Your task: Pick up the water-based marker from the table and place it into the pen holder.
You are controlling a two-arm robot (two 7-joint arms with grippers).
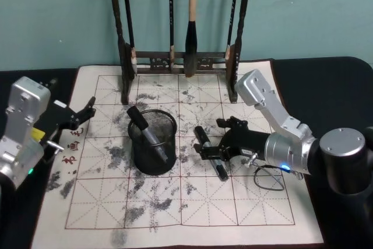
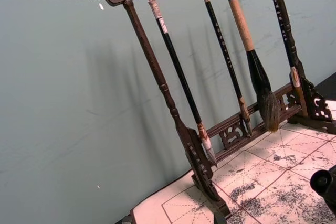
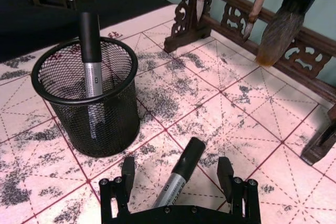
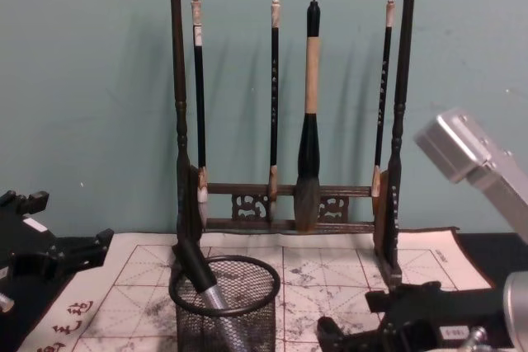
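Observation:
A water-based marker (image 1: 201, 134) with a grey barrel and black cap lies on the calligraphy mat, right of the pen holder (image 1: 140, 158). My right gripper (image 1: 210, 143) is low over it and open. In the right wrist view the marker (image 3: 181, 174) lies between the two fingers (image 3: 127, 171), touching neither. The black mesh pen holder (image 3: 113, 114) holds another marker (image 3: 90, 61) leaning against its rim. My left gripper (image 1: 78, 118) hovers open at the mat's left edge, holding nothing. The chest view shows the pen holder (image 4: 247, 319) with my right gripper (image 4: 388, 327) low beside it.
A tall dark wooden brush rack (image 1: 180, 62) with several hanging brushes stands at the back of the mat (image 1: 233, 208); its right foot (image 3: 320, 145) is close beyond my right gripper. Black tablecloth (image 1: 326, 86) surrounds the mat. A thin cable loop (image 1: 269, 180) lies by my right wrist.

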